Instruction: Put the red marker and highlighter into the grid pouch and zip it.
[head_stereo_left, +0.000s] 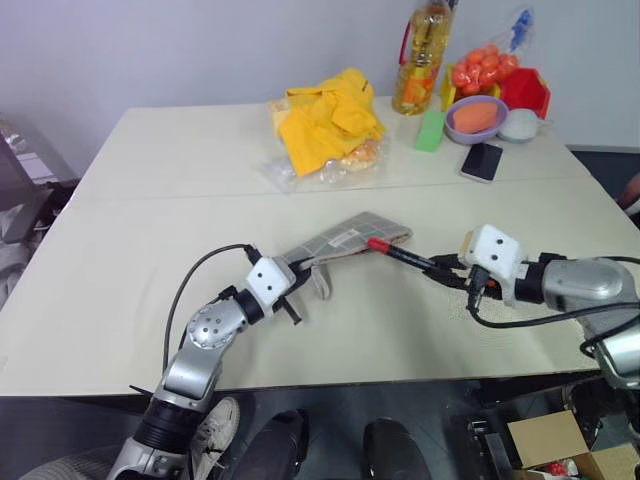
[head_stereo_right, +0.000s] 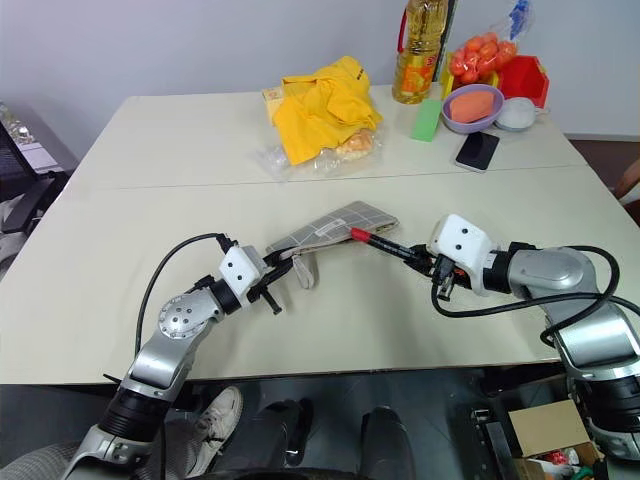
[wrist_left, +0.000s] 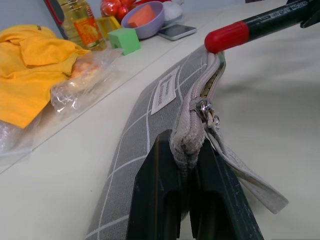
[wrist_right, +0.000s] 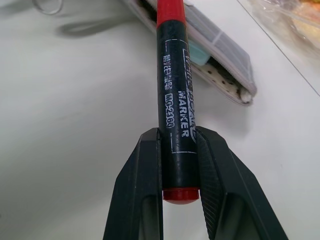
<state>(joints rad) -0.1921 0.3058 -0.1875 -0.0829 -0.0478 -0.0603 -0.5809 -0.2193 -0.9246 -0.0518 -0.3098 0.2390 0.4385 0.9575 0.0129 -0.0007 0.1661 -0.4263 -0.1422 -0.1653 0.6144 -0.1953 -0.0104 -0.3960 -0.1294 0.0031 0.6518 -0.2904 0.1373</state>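
The grid pouch (head_stereo_left: 345, 240) lies mid-table, grey with white lines and a white label, its far end open. My left gripper (wrist_left: 184, 145) is shut on the pouch's near end, by the zipper (wrist_left: 205, 107). The red marker (wrist_right: 175, 100) has a black barrel, a red cap and a red end. My right gripper (wrist_right: 176, 132) is shut on its barrel. The red cap (head_stereo_left: 378, 244) sits at the pouch's open mouth. Something pale green (wrist_right: 198, 51) shows inside that mouth, which looks like the highlighter. A pale beige strap (head_stereo_left: 322, 283) hangs from the pouch's near end.
At the back of the table lie a yellow cloth (head_stereo_left: 330, 120) over a clear bag, an oil bottle (head_stereo_left: 420, 60), a green block (head_stereo_left: 430, 130), a purple bowl (head_stereo_left: 475, 118), a phone (head_stereo_left: 482, 160), a red box (head_stereo_left: 527, 90) and bagged oranges (head_stereo_left: 485, 65).
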